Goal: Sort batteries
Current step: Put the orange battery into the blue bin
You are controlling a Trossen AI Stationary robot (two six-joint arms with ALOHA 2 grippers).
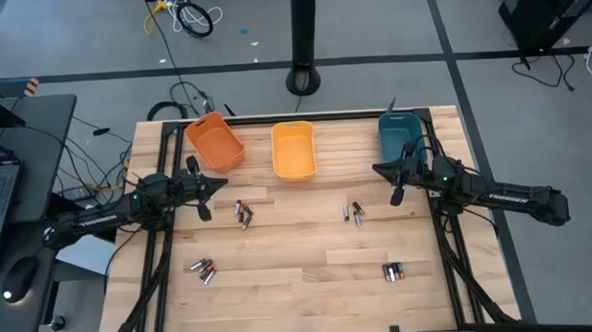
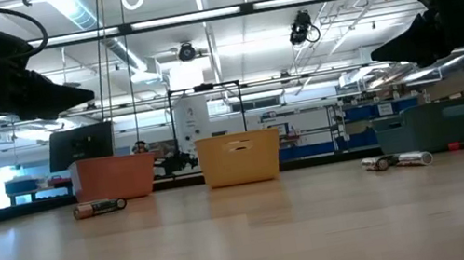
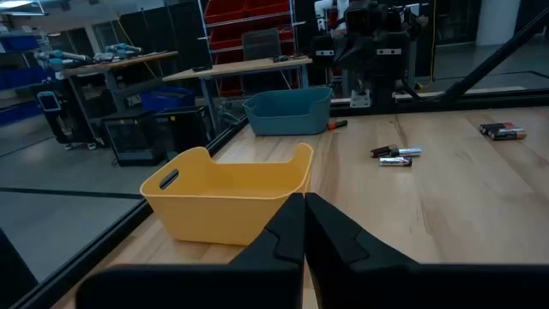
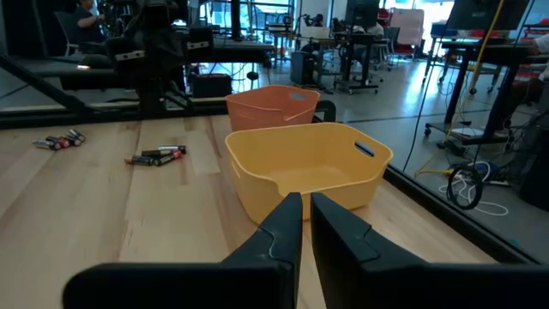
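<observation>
Nothing is sorted yet, judging by the batteries scattered in four small clusters on the bench [image 1: 311, 285]. The left pincer [image 1: 203, 200] hovers with its fingers pressed together, holding nothing, and the cluster of batteries [image 1: 243, 213] nearest it lies just beyond its tips, toward the bench's middle and slightly nearer the front edge; their long axes run roughly front to back. The right pincer [image 1: 396, 190], likewise pressed together and empty, has its own nearest cluster [image 1: 351, 213] a little farther off, inward of its tips. The left arm looks better placed to start, dropping onto that cluster across the cells' short width.
</observation>
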